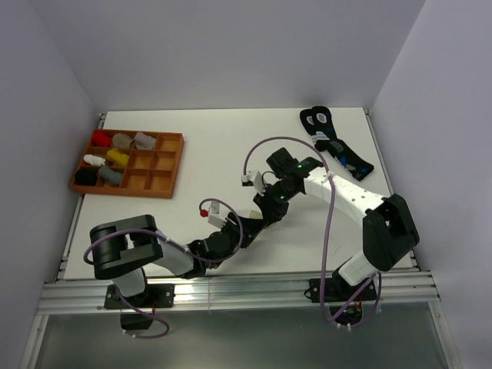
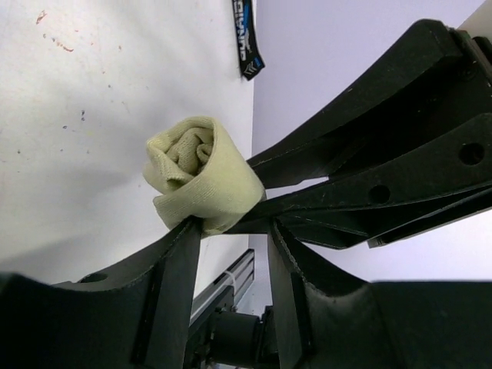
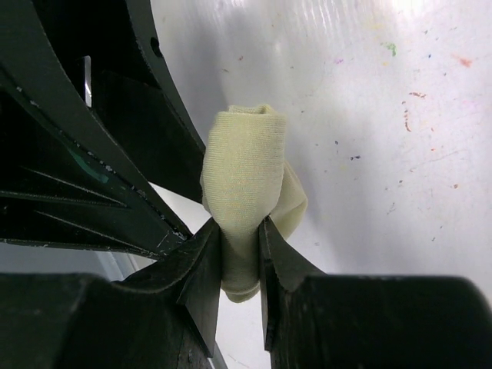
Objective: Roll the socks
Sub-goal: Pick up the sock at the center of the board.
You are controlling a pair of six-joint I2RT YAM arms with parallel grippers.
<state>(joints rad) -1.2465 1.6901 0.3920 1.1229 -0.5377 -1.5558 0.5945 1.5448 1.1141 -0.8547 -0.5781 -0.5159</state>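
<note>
Sitting pinched between the right fingers (image 3: 201, 278) is the rolled cream sock (image 3: 244, 173).

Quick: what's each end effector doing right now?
Left end effector: open, clamping nothing.
Right end effector: closed on the cream sock roll.

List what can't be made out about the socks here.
Taupe sock: seen in no wrist view.
Cream roll: top view, hidden under the meeting left gripper and right gripper.
Right gripper's hold on the roll: left wrist view, contact hidden behind the roll's edge.
</note>
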